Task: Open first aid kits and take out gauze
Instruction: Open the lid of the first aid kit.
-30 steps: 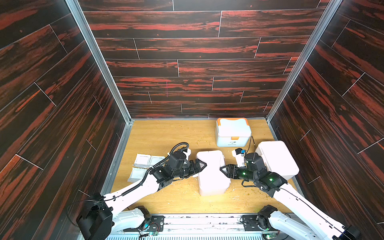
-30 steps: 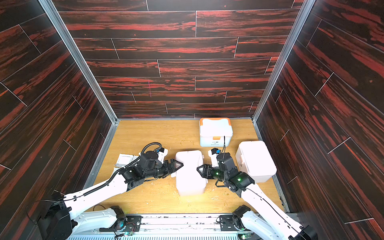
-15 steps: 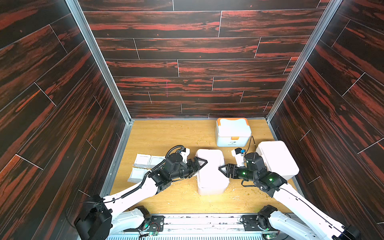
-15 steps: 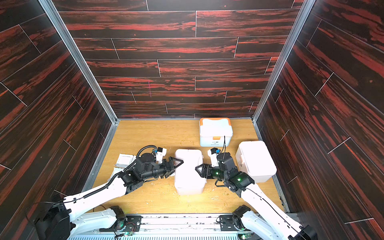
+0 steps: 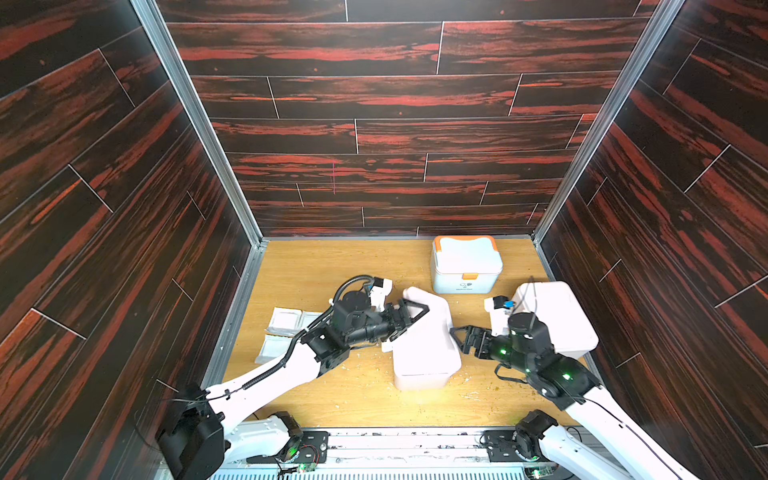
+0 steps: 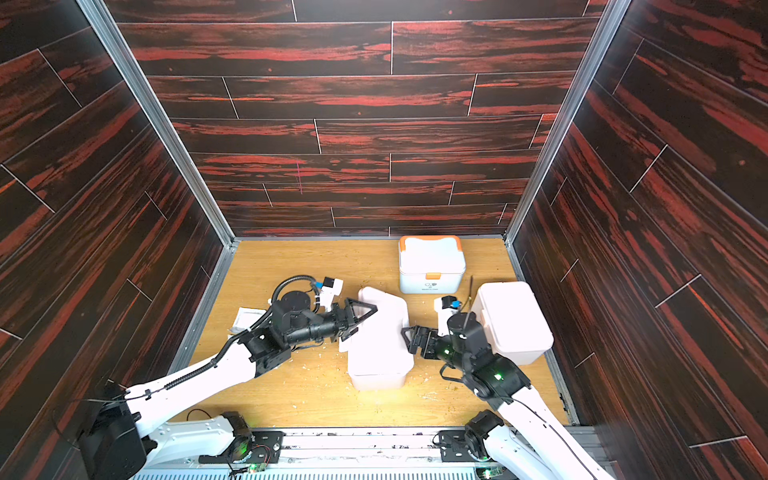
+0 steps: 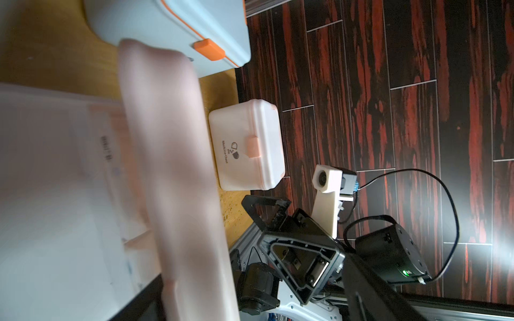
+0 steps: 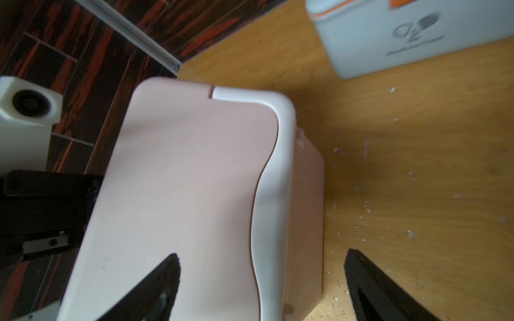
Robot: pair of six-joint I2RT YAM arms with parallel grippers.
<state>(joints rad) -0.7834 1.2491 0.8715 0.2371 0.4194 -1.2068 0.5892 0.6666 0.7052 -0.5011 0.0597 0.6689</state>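
Left gripper (image 5: 409,322): jaws spread wide at the edge of the raised lid (image 5: 430,309) of the middle kit (image 5: 424,353). It looks propped, not pinched, I'd say to push the lid up and over. Right gripper (image 5: 457,341): jaws spread, gripping nothing, one finger over the lid and one over the table (image 5: 332,266), probably drawing back from the box after letting go. Kit contents are too blurred to call. Gauze packets (image 5: 286,322) lie flat beside the left arm. Orange-trimmed kit (image 5: 465,266) and white kit (image 5: 557,316) are latched shut.
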